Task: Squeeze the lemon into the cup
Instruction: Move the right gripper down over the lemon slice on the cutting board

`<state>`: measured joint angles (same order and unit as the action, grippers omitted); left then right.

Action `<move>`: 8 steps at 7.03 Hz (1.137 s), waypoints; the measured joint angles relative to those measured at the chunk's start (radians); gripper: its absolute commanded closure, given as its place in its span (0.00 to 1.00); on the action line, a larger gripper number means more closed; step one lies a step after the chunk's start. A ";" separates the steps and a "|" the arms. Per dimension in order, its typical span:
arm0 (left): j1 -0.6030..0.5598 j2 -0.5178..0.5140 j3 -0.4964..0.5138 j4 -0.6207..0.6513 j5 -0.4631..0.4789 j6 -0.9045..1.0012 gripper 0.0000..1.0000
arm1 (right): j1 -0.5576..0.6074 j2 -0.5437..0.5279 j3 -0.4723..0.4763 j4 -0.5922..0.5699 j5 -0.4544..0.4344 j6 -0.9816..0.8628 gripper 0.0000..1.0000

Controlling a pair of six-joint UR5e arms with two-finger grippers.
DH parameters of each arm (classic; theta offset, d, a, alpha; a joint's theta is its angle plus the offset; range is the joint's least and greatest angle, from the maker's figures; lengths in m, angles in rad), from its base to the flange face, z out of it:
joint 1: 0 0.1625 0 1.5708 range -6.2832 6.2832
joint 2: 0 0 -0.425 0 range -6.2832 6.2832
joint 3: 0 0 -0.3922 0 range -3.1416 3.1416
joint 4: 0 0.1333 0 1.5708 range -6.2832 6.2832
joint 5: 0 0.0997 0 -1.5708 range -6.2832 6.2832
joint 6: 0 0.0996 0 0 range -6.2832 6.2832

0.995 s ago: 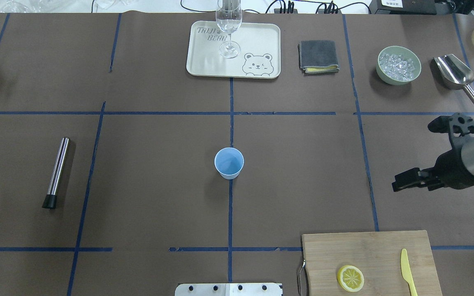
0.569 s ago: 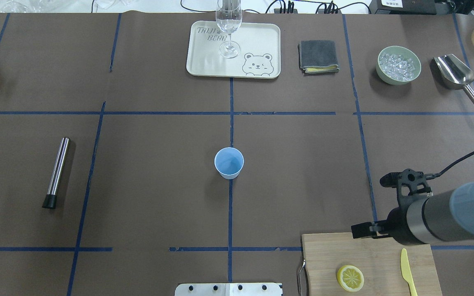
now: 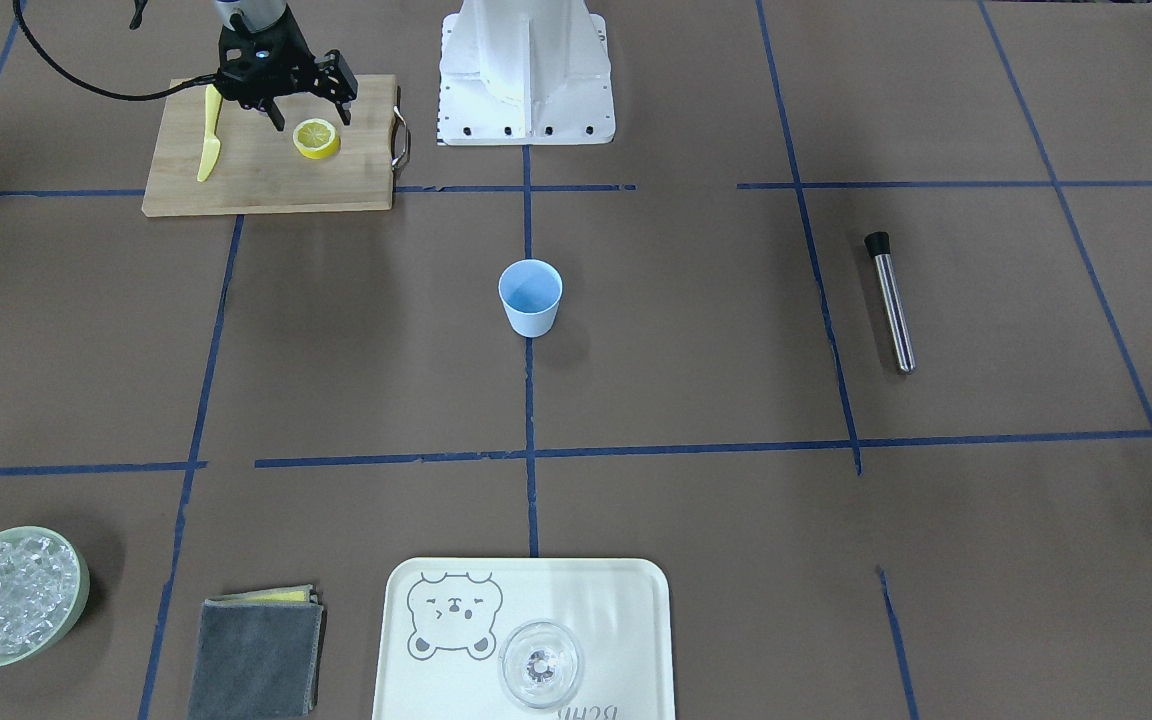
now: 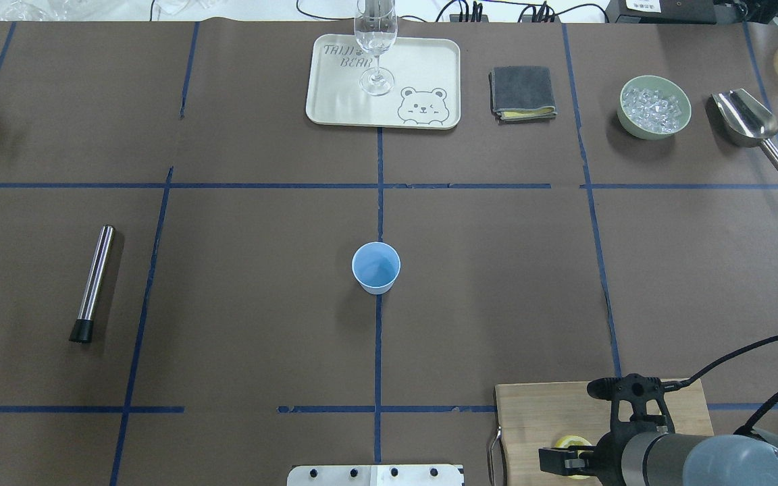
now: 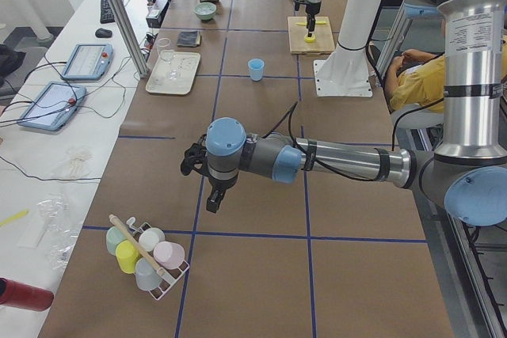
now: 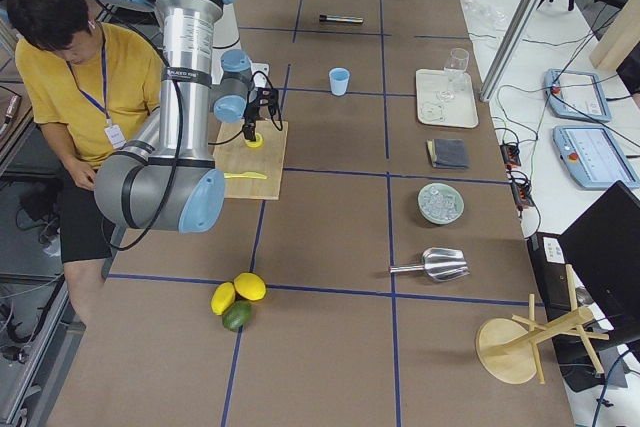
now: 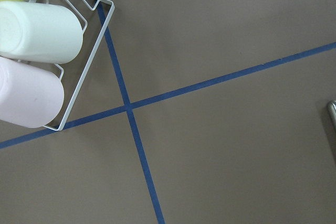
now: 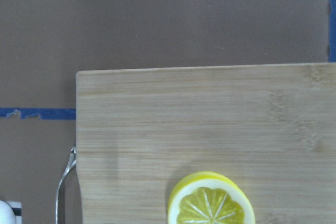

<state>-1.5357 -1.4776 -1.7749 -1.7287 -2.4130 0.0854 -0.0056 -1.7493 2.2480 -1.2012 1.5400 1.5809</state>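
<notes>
Lemon slice [image 3: 317, 138] lies flat, cut face up, on the cutting board [image 3: 266, 185], which sits at the robot-side edge of the worktop toward its right end. A yellow knife [image 3: 208, 135] lies further right on the same board.

My right gripper [image 3: 313, 118] hangs directly over the slice with its 2 fingers spread wide and nothing between them. In the front-facing view 1 fingertip falls on each side of the slice, and I see no contact. In the right wrist view the slice [image 8: 211, 205] sits at the bottom edge and is partly cut off. I judge it to be almost under the claw rather than ahead of it.

The slice is round, so it has no long axis to line up with. What matters is that it is thin and flat on the wood, so the fingers need to come straight down and close across its rim.

The cup [image 3: 530, 297] stands upright near the middle of the worktop, well apart from the board, toward the far edge and to the left of it.

The left gripper [image 5: 200, 180] is out at the left end of the worktop, far from both. I cannot tell whether it is spread or closed. The right arm is plainly the nearer one.
</notes>
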 measured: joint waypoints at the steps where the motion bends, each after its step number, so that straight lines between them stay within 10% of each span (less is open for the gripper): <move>1: -0.001 0.001 -0.002 -0.001 0.000 0.000 0.00 | -0.017 -0.002 -0.010 -0.001 -0.007 0.010 0.00; 8: -0.004 0.044 -0.007 -0.086 -0.001 -0.004 0.00 | -0.007 0.007 -0.056 0.000 0.003 0.010 0.18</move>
<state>-1.5396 -1.4334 -1.7821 -1.8150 -2.4144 0.0813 -0.0128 -1.7422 2.1920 -1.2014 1.5433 1.5909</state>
